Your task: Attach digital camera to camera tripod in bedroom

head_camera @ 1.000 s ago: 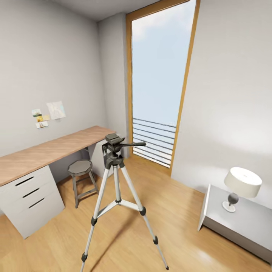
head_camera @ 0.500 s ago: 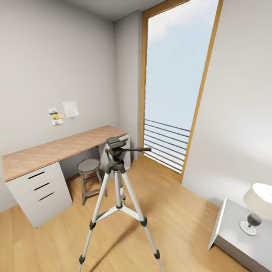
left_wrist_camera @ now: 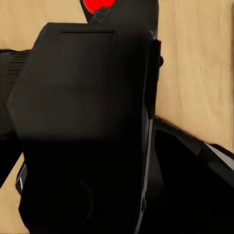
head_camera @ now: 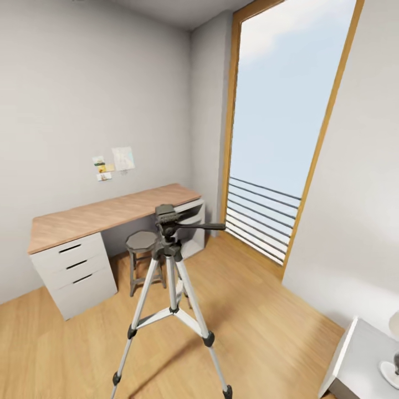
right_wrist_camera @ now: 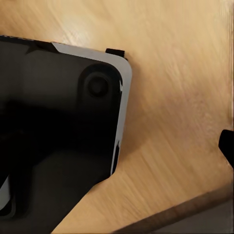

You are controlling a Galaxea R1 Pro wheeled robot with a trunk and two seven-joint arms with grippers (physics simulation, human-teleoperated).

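- The camera tripod (head_camera: 170,288) stands on the wood floor (head_camera: 266,321) mid-room, near the stool (head_camera: 142,244) and desk (head_camera: 105,213).
- The digital camera (left_wrist_camera: 83,122) fills the left wrist view; grip cannot be judged.
- Right gripper's state: cannot tell.

The tripod (head_camera: 172,266) feet are cut off at the bottom edge — the lamp (head_camera: 394,354) is clipped at the right edge.

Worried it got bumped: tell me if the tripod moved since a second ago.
No. The camera tripod still stands before the stool; only the view shifted.
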